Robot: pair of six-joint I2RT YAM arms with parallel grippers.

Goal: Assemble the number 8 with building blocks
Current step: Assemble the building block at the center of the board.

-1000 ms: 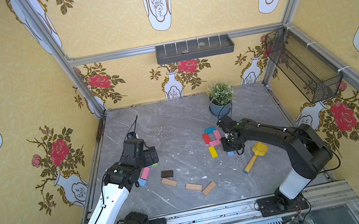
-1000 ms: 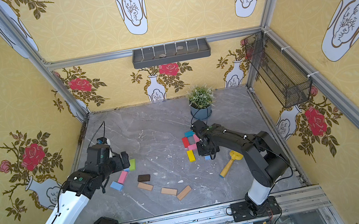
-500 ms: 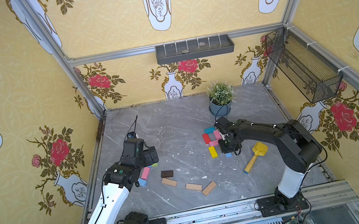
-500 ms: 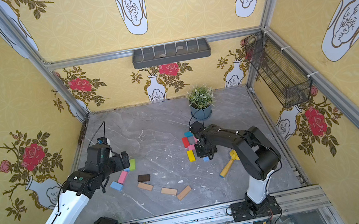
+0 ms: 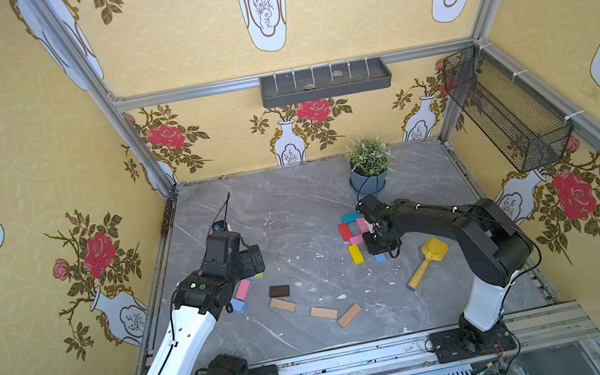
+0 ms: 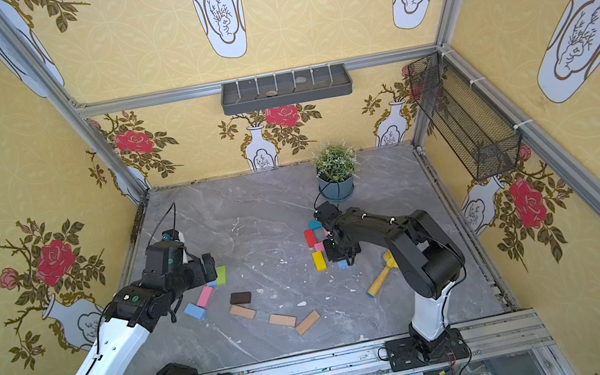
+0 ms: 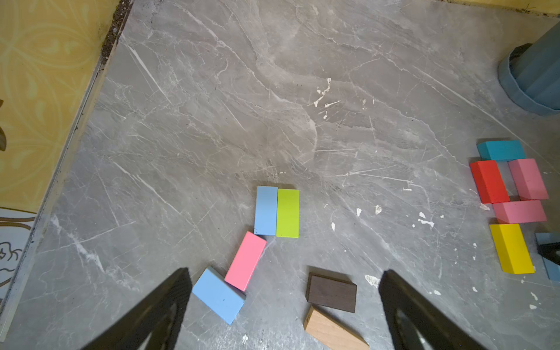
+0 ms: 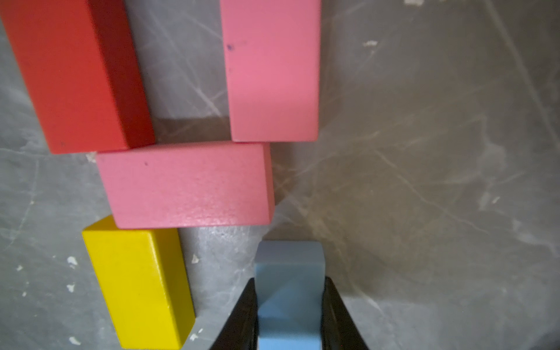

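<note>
The right pincer [image 8: 289,298] is pinching a light blue block [image 8: 289,266] by its long sides, both fingers [image 8: 244,315] pressed flat against it. Whether the block rests on the grey marble table [image 5: 293,206] or hangs just above it cannot be told. It points end-on at a crosswise pink block [image 8: 185,185] and stops just short of it. A narrow strip of bare table separates it from a yellow block [image 8: 139,288] alongside.

These belong to a half-built number 8 [image 5: 357,239], lying just off the table's centre toward 2 o'clock. A teal block [image 5: 349,217] caps its 12 o'clock end. Below that, a red block [image 5: 344,232] and a second pink block [image 8: 272,69] run side by side with a gap between them, both reaching the crosswise pink one. The yellow block makes the figure's 7 o'clock side, and the pinched block sits at its 5 o'clock.

The left pincer [image 7: 284,272] is spread wide and holds nothing. It hovers at 9 o'clock, near the table's edge, over loose pieces that include a green block [image 7: 287,212] and a dark brown block [image 7: 331,293]. Three tan blocks [image 5: 324,313] trail toward 6 o'clock.

A plant pot [image 5: 370,184] stands at 1 o'clock by the far edge, and a yellow toy tool [image 5: 426,262] lies at 4 o'clock. The widest bare stretch runs from 10 to 12 o'clock.
</note>
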